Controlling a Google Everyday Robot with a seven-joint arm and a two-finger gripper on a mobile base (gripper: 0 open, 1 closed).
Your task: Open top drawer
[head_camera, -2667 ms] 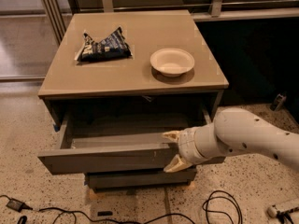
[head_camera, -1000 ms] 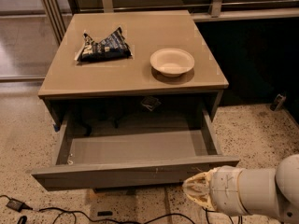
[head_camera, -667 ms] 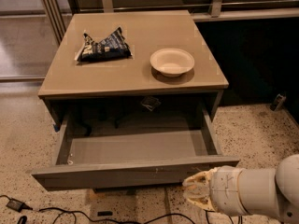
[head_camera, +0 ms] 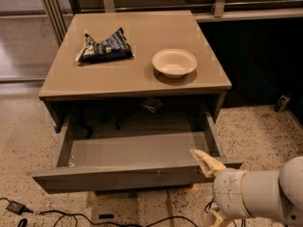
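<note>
Top drawer (head_camera: 118, 178) out, grey interior showing. My gripper (head_camera: 204, 186) at drawer front's rt end, jaws apart. Bowl (head_camera: 174, 62) & snack bag (head_camera: 105, 48) on bench (head_camera: 142, 32) above drawer.

Hand (head_camera: 204, 186) crowds right front corner of top drawer (head_camera: 118, 178), interior otherwise free.

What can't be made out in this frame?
Camera view:
End effector, lower right: lower finger cut off by bottom edge; contact with the top drawer unclear.
Whatever lies below the top drawer: hidden by its pulled-out front.
Small object under the tabletop: shadowed, unidentifiable.
Bag print: too small to read.
</note>
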